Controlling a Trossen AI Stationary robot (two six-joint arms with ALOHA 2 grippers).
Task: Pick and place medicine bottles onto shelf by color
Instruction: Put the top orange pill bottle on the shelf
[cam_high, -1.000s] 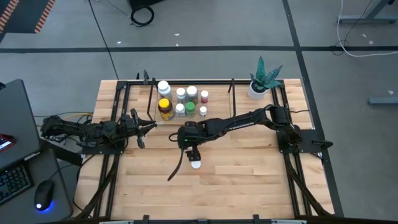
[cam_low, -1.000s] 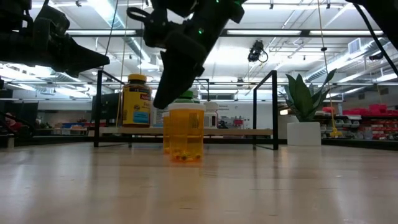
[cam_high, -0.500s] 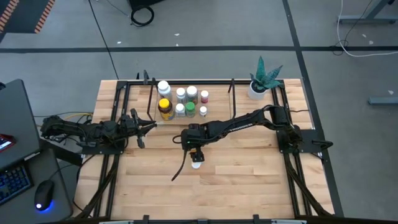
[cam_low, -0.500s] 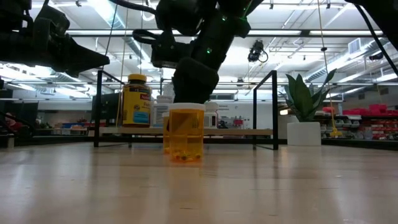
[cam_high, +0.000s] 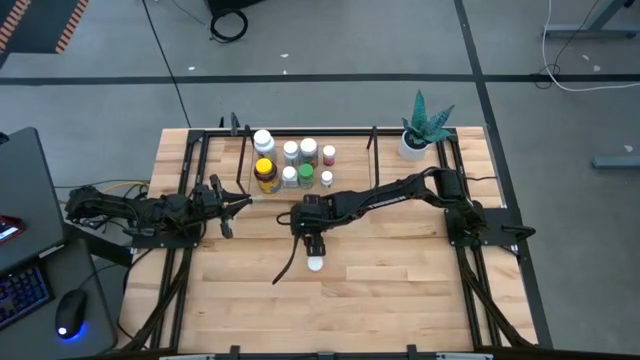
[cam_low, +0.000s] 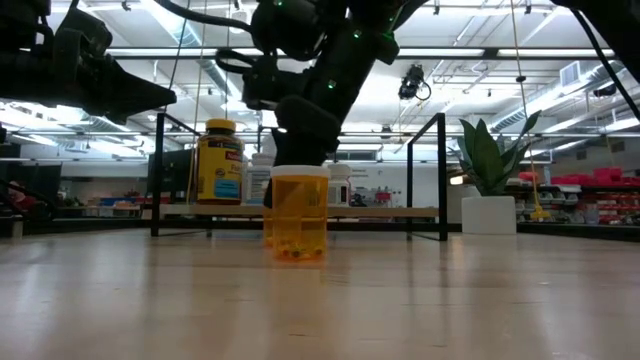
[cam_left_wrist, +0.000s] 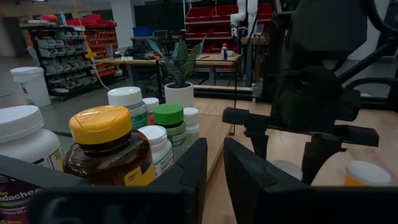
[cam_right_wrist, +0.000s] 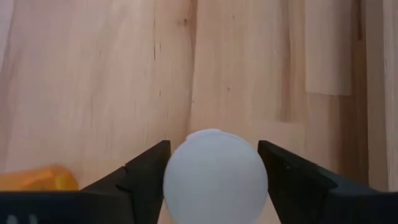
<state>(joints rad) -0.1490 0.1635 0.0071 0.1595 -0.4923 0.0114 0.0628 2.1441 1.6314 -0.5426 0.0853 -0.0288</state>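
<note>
Two white-capped orange pill bottles stand off the shelf, the right gripper spread astride the cap of one, apparently about to descend and clamp.

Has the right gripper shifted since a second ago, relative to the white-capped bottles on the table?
Yes. The right gripper has come down over one of the white-capped bottles, fingers open on either side of its cap.

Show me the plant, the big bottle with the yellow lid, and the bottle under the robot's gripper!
plant (cam_high: 428, 118): high view, on its green leaves.
big bottle (cam_low: 220, 165): low view, on its label.
orange bottle (cam_low: 298, 215): low view, on its see-through side.
</note>
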